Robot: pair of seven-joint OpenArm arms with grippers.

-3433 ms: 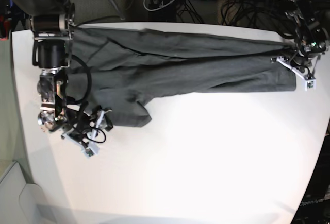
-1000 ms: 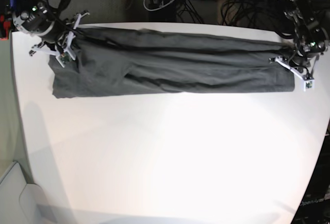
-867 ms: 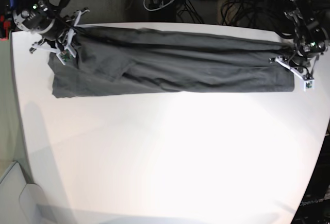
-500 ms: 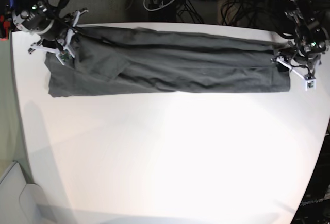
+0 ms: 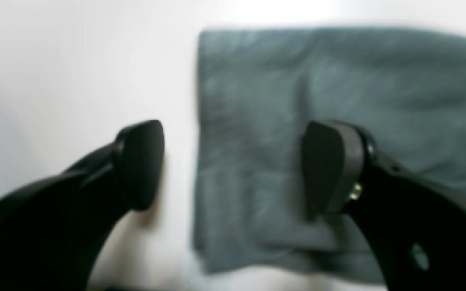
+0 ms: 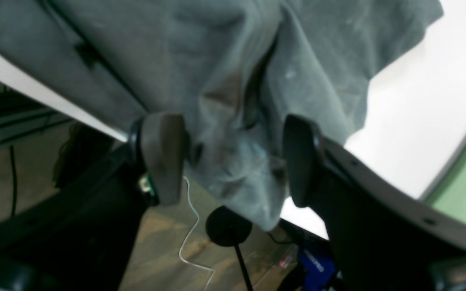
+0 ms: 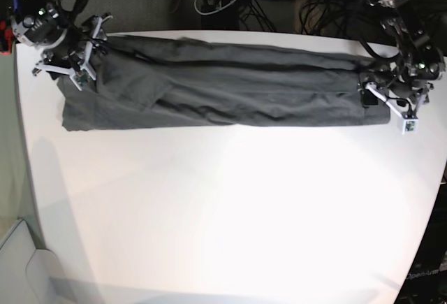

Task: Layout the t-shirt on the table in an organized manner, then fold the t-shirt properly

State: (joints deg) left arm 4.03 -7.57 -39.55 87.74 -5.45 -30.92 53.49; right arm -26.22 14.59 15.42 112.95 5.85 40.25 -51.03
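The table (image 7: 230, 213) is a broad white top, and the t-shirt (image 7: 223, 91) lies along its far edge as a long, narrow dark band. The shirt's long axis runs across the base view from side to side, parallel to that far edge, with most of the table bare on the near side of it. Lengthwise creases run down the band, so it is drawn out but not flat.

Each arm stands at one end of the shirt. The right gripper (image 7: 70, 56) is at the end on the base view's left, near the table's far corner. In the right wrist view its fingers (image 6: 164, 157) stand apart with a bunched fold of cloth between them, hanging off the table edge; whether they press the cloth I cannot tell. The left gripper (image 7: 384, 98) is at the opposite end. In the left wrist view its jaws are wide, one finger (image 5: 140, 161) over bare table just beside the shirt's end edge, the other over the cloth, so the gripper straddles that edge and holds nothing.

I judge the coming move turns on the shirt lying inward from each gripper, along the line joining them.
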